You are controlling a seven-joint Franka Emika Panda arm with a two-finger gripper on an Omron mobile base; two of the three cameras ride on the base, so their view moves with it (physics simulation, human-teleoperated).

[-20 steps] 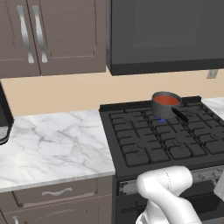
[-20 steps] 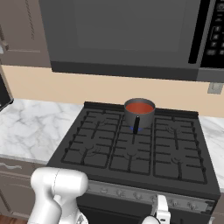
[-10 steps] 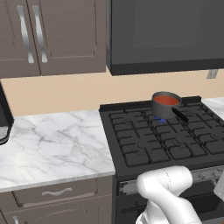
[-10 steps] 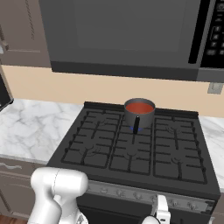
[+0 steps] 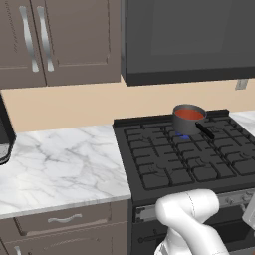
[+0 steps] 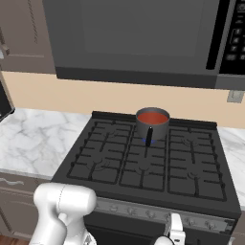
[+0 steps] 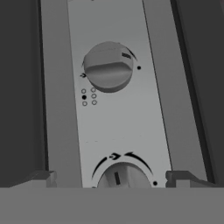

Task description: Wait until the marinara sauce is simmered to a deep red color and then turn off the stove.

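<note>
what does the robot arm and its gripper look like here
The arm is glossy white with rounded, bulbous segments and no visible cables or markings. The gripper shows two small grey finger tips with blocky, stepped ends.

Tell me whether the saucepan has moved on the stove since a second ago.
No. The saucepan sits at the same spot on the stove, on the rear centre grate just below the microwave, handle pointing forward as before.

It was a home kitchen: a wide black gas stove point(image 5: 184, 159) stood between white marble counters point(image 5: 60, 164), brown wooden cabinets point(image 5: 60, 40) above.
</note>
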